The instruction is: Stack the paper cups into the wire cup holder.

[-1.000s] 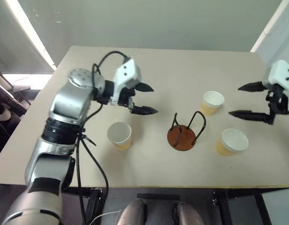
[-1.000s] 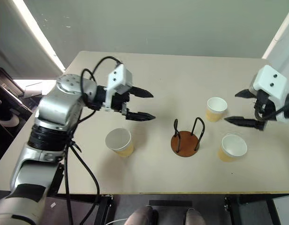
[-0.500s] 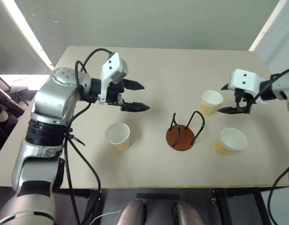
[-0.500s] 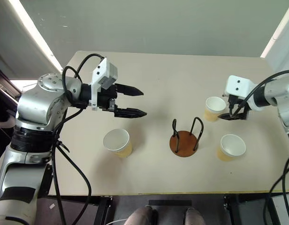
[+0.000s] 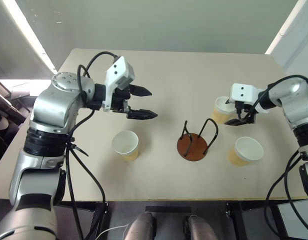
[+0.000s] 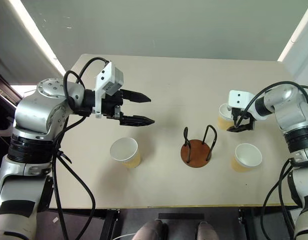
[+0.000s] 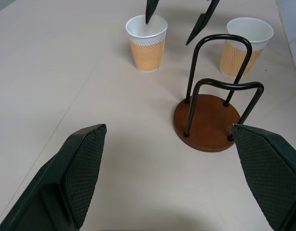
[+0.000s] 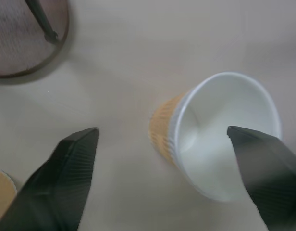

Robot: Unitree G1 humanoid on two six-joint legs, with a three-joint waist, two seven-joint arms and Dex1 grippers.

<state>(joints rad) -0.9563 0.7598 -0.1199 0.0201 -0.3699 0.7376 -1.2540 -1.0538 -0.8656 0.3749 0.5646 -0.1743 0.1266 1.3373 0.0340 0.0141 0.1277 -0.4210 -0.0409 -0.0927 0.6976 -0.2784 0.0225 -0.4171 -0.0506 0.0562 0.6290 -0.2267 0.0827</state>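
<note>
Right gripper [image 8: 160, 185] of mine hangs spread just above a paper cup [image 8: 220, 159], one finger over its mouth, at two o'clock from the wire cup holder [image 5: 194, 142]. Left gripper [image 5: 144, 103] hovers spread at ten o'clock.

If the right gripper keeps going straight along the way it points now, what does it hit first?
Most likely the far paper cup: the right gripper is open, with one finger over the cup's mouth and the other outside its wall. Past that lies the table. Depth is hard to judge.
</note>
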